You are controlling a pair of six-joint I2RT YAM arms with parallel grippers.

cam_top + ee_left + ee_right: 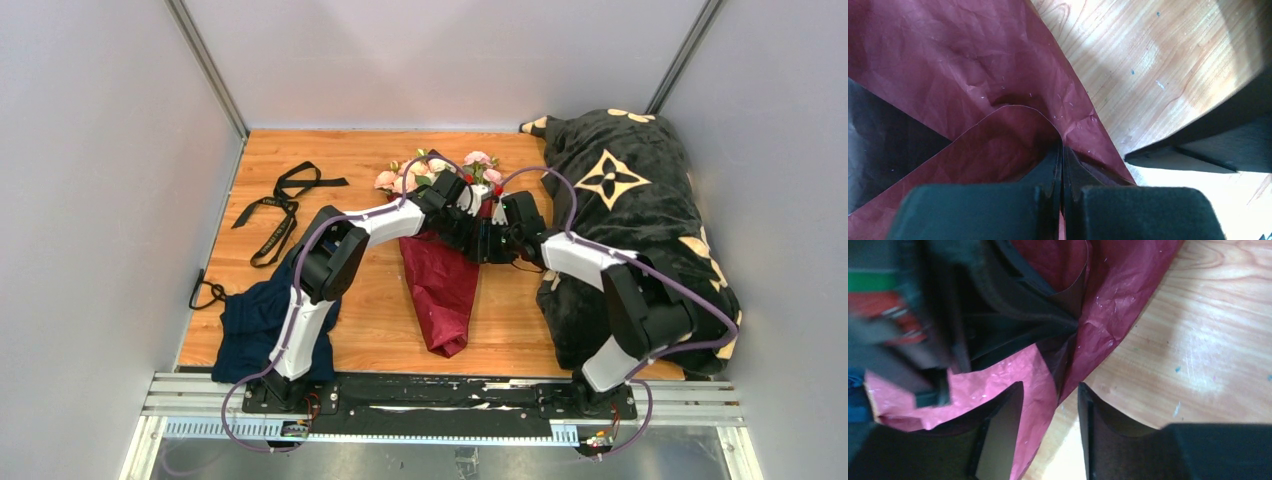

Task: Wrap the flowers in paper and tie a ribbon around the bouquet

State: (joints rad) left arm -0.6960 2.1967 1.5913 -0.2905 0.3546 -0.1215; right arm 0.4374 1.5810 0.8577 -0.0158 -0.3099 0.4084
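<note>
The burgundy paper point(440, 285) lies as a cone on the wooden table, narrow end toward me. Pale pink flowers point(432, 170) with green leaves stick out of its far end. My left gripper point(462, 200) is at the cone's wide end. In the left wrist view it point(1062, 155) is shut on a folded edge of the paper point(973, 55). My right gripper point(478, 238) is close beside it. Its jaws point(1050, 385) stand open, with a loose edge of the paper point(1128, 285) lying between the fingers. The black ribbon point(283, 205) lies loose at the far left.
A navy blue cloth point(255, 315) is bunched by the left arm's base. A black blanket with cream flowers point(630, 200) fills the right side. Grey walls close in the table point(350, 330). The left gripper's body point(998, 305) crowds the right wrist view.
</note>
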